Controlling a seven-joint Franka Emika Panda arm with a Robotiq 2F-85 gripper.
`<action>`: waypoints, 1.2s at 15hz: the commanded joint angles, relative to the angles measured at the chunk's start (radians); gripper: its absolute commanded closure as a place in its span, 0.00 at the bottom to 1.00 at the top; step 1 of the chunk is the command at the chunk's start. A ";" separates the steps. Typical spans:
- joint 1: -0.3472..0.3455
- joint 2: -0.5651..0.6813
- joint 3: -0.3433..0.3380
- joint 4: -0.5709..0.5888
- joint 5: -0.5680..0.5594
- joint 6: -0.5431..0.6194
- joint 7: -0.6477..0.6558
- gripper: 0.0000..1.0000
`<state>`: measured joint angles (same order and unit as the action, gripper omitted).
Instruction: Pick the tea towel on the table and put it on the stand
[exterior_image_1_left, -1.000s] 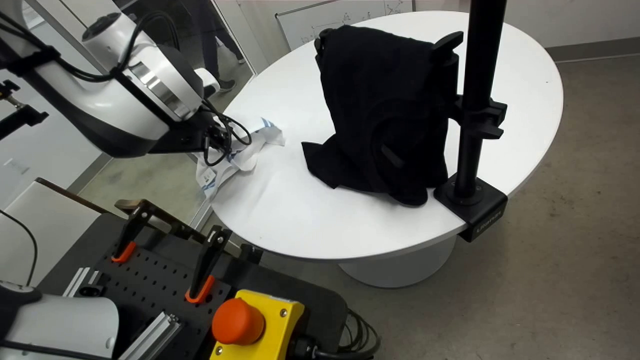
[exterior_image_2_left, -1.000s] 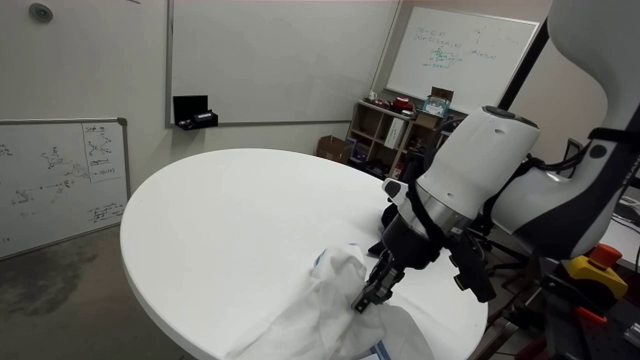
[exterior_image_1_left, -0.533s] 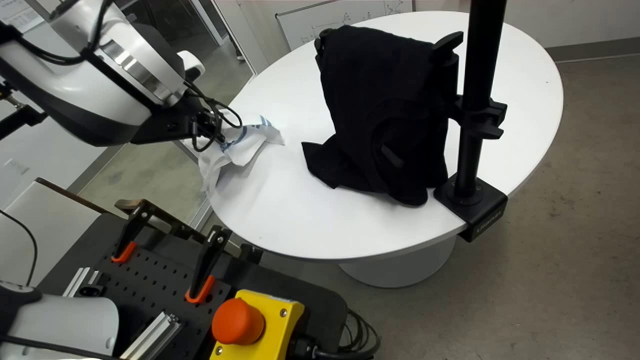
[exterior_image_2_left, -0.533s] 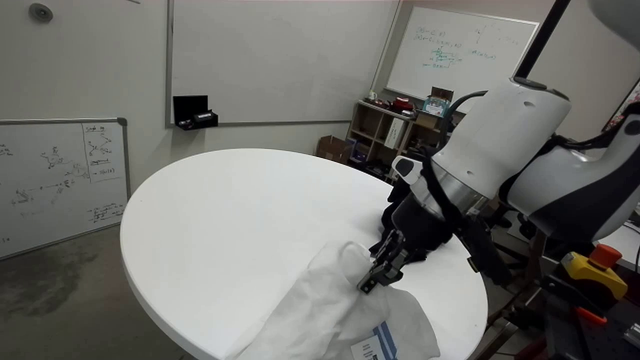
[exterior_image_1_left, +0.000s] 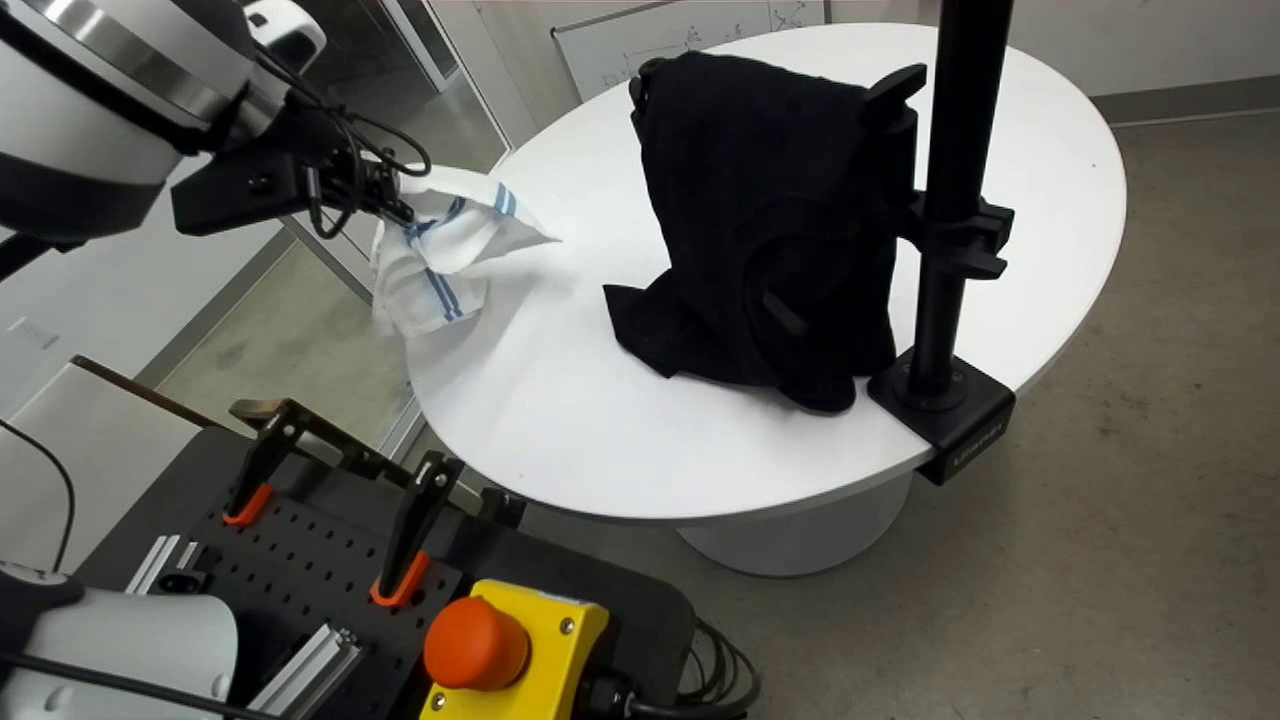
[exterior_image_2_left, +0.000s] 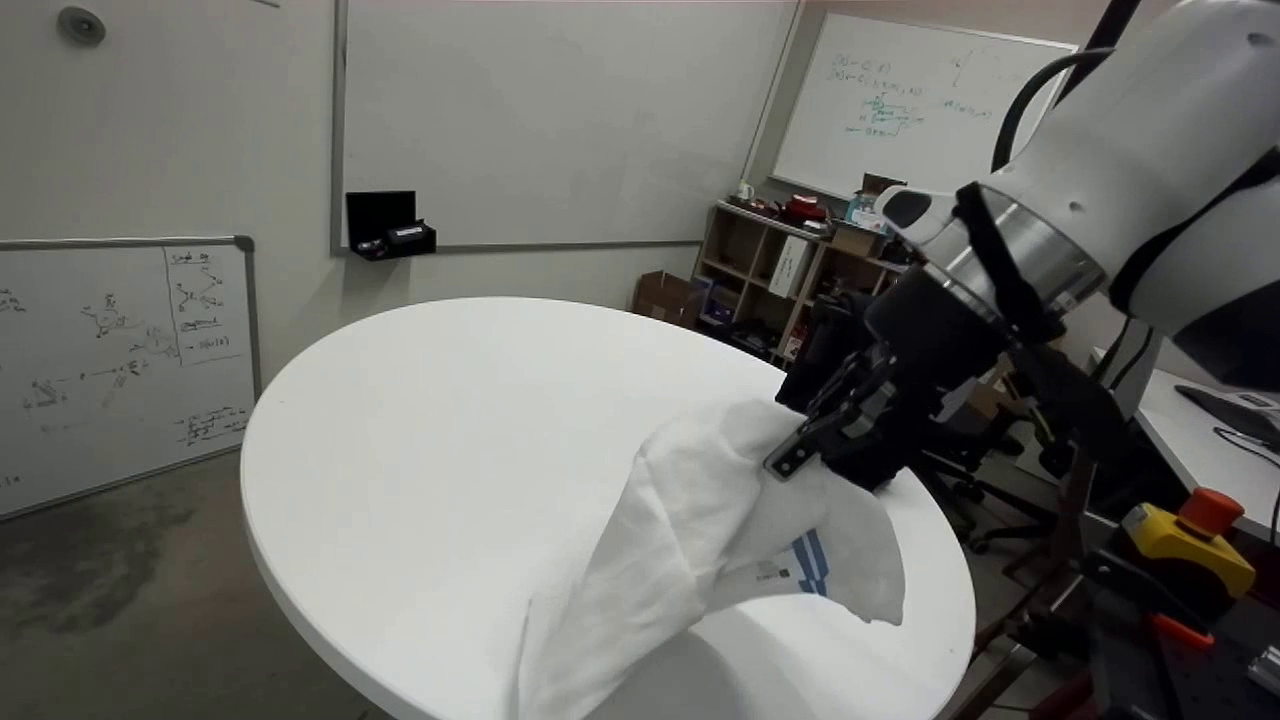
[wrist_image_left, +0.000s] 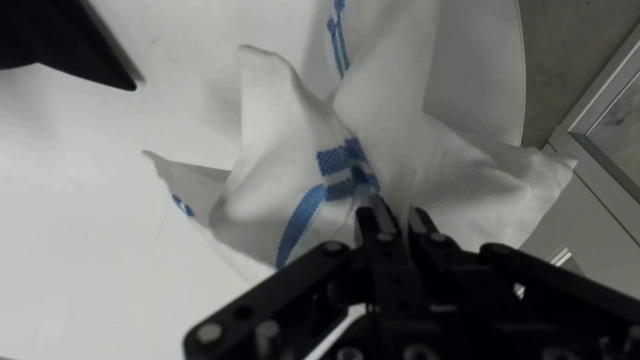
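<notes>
The tea towel is white with blue stripes and shows in both exterior views (exterior_image_1_left: 455, 300) (exterior_image_2_left: 670, 510) and in the wrist view (wrist_image_left: 280, 150). My gripper (exterior_image_1_left: 403, 212) is shut on a bunched part of it, also seen in an exterior view (exterior_image_2_left: 788, 460) and the wrist view (wrist_image_left: 397, 220). The towel hangs from the fingers in folds, partly raised, with lower parts near or on the table. A black support draped with black cloth (exterior_image_1_left: 765, 220), seemingly the stand, is on the table away from the gripper. Whatever bears the cloth is mostly hidden.
The round white table (exterior_image_1_left: 560, 440) lies under the towel. A thick black pole (exterior_image_1_left: 945, 300) is clamped to its edge beside the black cloth. A black cloth corner (wrist_image_left: 65, 45) shows in the wrist view. A yellow box with a red button (exterior_image_1_left: 520, 650) is on the robot's bench.
My gripper has risen from the table, lifting the towel with it. More of the towel hangs free. The black cloth and pole have not moved.
</notes>
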<state>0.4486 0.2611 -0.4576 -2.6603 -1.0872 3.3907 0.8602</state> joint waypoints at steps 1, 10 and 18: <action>0.076 -0.236 -0.109 -0.096 -0.025 -0.135 -0.042 0.99; 0.034 -0.494 -0.137 -0.087 -0.295 -0.401 0.087 0.99; 0.020 -0.590 -0.182 -0.084 -0.338 -0.557 0.067 0.99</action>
<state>0.4732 -0.2651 -0.6239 -2.7447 -1.4112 2.9216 0.9292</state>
